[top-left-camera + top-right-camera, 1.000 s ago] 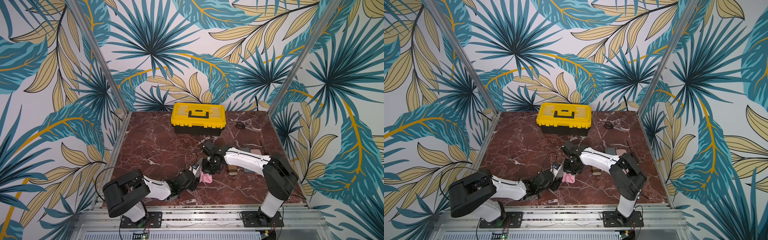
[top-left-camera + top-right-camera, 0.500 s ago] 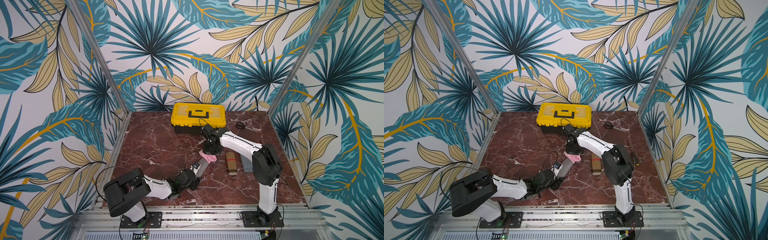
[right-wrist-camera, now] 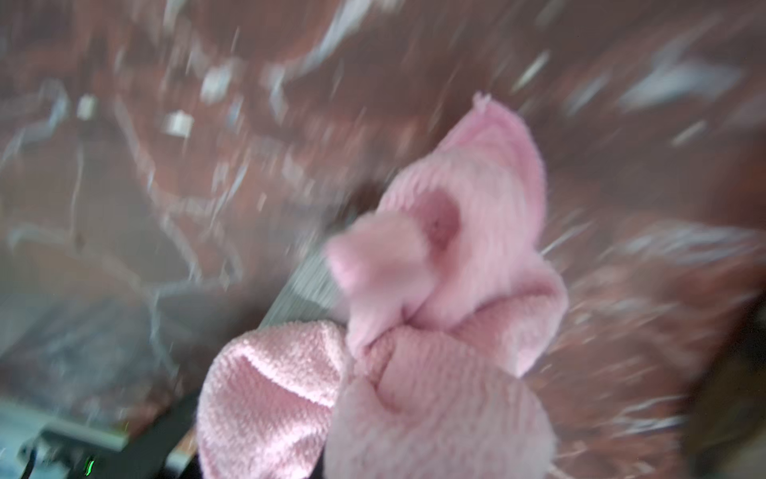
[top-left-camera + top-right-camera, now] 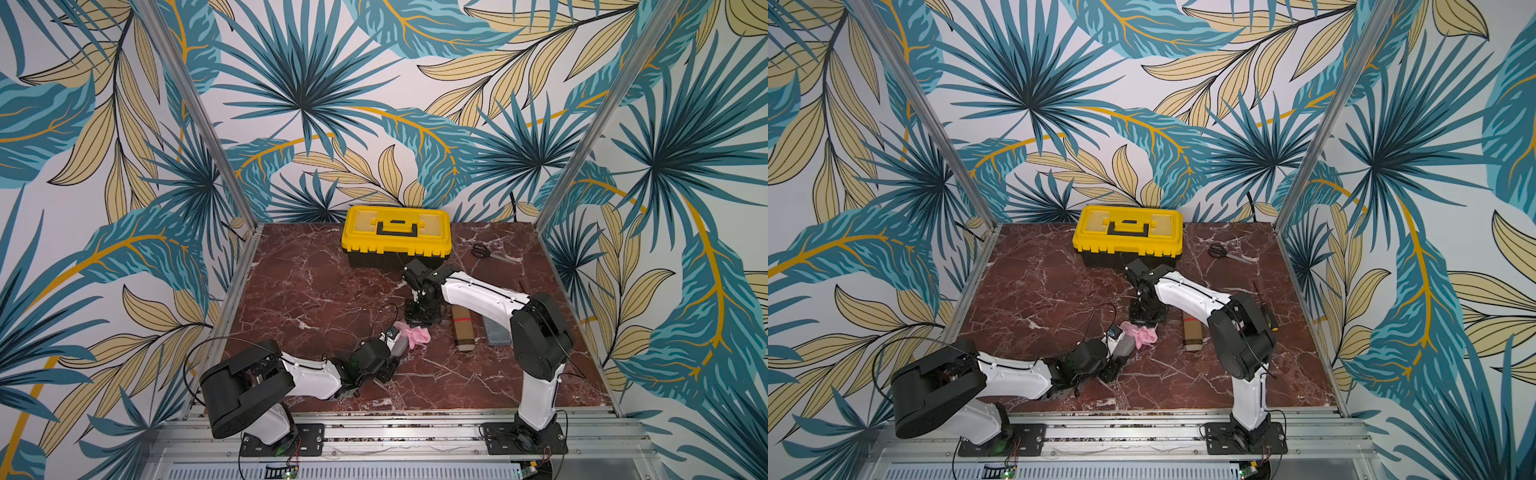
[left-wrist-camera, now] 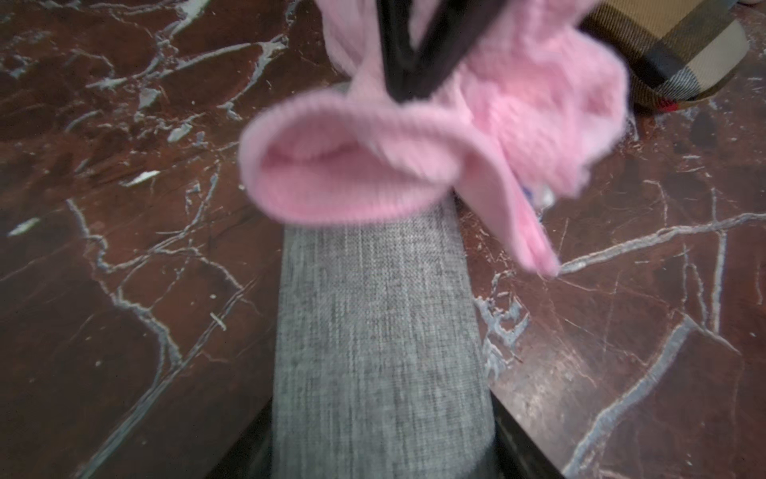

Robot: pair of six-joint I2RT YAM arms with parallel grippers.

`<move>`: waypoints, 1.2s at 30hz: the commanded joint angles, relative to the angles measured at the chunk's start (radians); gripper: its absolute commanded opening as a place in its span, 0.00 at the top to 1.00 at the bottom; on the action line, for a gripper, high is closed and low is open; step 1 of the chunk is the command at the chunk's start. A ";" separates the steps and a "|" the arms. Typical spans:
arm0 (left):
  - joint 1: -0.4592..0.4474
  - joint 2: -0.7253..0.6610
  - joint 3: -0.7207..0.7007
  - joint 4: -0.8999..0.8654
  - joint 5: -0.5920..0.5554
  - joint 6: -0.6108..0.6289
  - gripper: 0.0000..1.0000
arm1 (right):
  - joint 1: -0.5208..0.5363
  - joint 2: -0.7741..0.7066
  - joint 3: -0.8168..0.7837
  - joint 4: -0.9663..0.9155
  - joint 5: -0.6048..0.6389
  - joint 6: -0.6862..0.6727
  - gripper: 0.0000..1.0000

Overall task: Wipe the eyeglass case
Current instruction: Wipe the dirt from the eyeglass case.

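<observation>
Left gripper [image 4: 392, 351] clamps one end of the seemingly stiff, light eyeglass case [image 5: 381, 331]; right gripper [image 4: 419, 325] pinches the limp pink cloth [image 4: 417, 337].

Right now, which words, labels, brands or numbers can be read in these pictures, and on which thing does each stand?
None can be read.
The yellow toolbox shows no lettering at this size.
The gray case is plain woven fabric, no label.
The pink cloth is plain.
The checked case shows only its pattern and a red stripe.
</observation>
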 commanded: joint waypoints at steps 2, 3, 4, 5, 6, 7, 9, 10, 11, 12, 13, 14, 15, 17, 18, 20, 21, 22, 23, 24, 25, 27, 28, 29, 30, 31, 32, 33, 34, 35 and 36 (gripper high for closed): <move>0.000 -0.035 0.000 -0.068 0.009 0.002 0.71 | 0.009 0.059 0.091 -0.100 0.134 -0.092 1.00; 0.002 -0.040 0.001 -0.074 0.006 0.001 0.70 | 0.031 0.058 0.100 -0.100 0.083 -0.087 1.00; 0.008 -0.044 0.003 -0.083 0.004 0.000 0.71 | 0.053 0.056 0.098 -0.085 0.002 -0.069 1.00; 0.009 -0.048 0.005 -0.089 0.002 -0.001 0.71 | 0.069 0.052 0.084 -0.051 -0.069 -0.050 1.00; 0.010 -0.052 0.006 -0.092 0.000 0.001 0.71 | 0.080 0.050 0.064 -0.006 -0.144 -0.028 1.00; 0.011 -0.055 0.005 -0.093 -0.004 0.001 0.71 | 0.083 0.057 0.055 0.022 -0.196 -0.018 1.00; 0.009 -0.057 0.004 -0.094 -0.010 -0.001 0.71 | 0.066 0.095 0.090 0.010 -0.190 -0.045 1.00; 0.010 -0.054 0.006 -0.095 -0.008 0.000 0.71 | 0.053 0.124 0.134 -0.023 -0.139 -0.076 1.00; 0.010 -0.047 0.010 -0.105 -0.003 -0.004 0.71 | 0.042 0.154 0.175 -0.042 -0.106 -0.103 1.00; 0.010 -0.041 0.014 -0.112 0.006 -0.009 0.71 | 0.030 0.197 0.232 -0.063 -0.092 -0.137 1.00; 0.011 -0.035 0.016 -0.113 0.017 -0.013 0.71 | 0.028 0.252 0.307 -0.101 -0.093 -0.171 1.00; 0.010 -0.029 0.020 -0.118 0.024 -0.016 0.71 | 0.029 0.321 0.405 -0.167 -0.095 -0.202 1.00; 0.010 -0.024 0.023 -0.126 0.030 -0.020 0.71 | 0.034 0.377 0.481 -0.212 -0.100 -0.218 1.00; 0.011 -0.024 0.026 -0.137 0.026 -0.027 0.71 | 0.050 0.407 0.499 -0.204 -0.117 -0.218 1.00; 0.012 -0.026 0.027 -0.144 0.018 -0.031 0.72 | 0.062 0.397 0.466 -0.180 -0.135 -0.211 1.00; 0.015 -0.029 0.028 -0.159 -0.006 -0.038 0.72 | 0.081 0.352 0.373 -0.128 -0.164 -0.181 1.00; 0.020 -0.030 0.030 -0.168 -0.015 -0.045 0.73 | 0.093 0.317 0.311 -0.093 -0.193 -0.158 1.00; 0.024 -0.029 0.031 -0.175 -0.024 -0.052 0.74 | 0.105 0.284 0.258 -0.059 -0.224 -0.135 1.00; 0.029 -0.032 0.036 -0.187 -0.033 -0.057 0.74 | 0.120 0.248 0.199 -0.019 -0.265 -0.107 1.00; 0.029 -0.035 0.040 -0.196 -0.037 -0.056 0.75 | 0.137 0.216 0.153 0.016 -0.315 -0.079 1.00; 0.029 -0.039 0.041 -0.200 -0.038 -0.057 0.75 | 0.151 0.200 0.122 0.045 -0.364 -0.050 1.00; 0.031 -0.049 0.042 -0.207 -0.051 -0.059 0.75 | 0.168 0.180 0.071 0.121 -0.458 0.006 1.00; 0.031 -0.052 0.041 -0.210 -0.054 -0.059 0.75 | 0.168 0.180 0.055 0.149 -0.489 0.022 1.00; 0.034 -0.055 0.039 -0.212 -0.059 -0.062 0.75 | 0.168 0.188 0.047 0.167 -0.503 0.029 1.00; 0.037 -0.057 0.037 -0.216 -0.066 -0.066 0.75 | 0.160 0.201 0.047 0.165 -0.500 0.025 1.00; 0.038 -0.059 0.035 -0.220 -0.071 -0.070 0.75 | 0.149 0.213 0.048 0.161 -0.495 0.016 1.00; 0.039 -0.062 0.033 -0.228 -0.077 -0.078 0.75 | 0.135 0.226 0.049 0.148 -0.480 -0.001 1.00; 0.040 -0.065 0.033 -0.238 -0.083 -0.084 0.76 | 0.113 0.237 0.057 0.114 -0.436 -0.029 1.00; 0.041 -0.068 0.033 -0.248 -0.087 -0.091 0.76 | 0.094 0.240 0.072 0.063 -0.368 -0.066 1.00; 0.040 -0.073 0.032 -0.261 -0.092 -0.100 0.76 | 0.072 0.237 0.091 0.002 -0.263 -0.112 1.00; 0.040 -0.078 0.029 -0.271 -0.098 -0.107 0.76 | 0.053 0.230 0.102 -0.037 -0.171 -0.147 1.00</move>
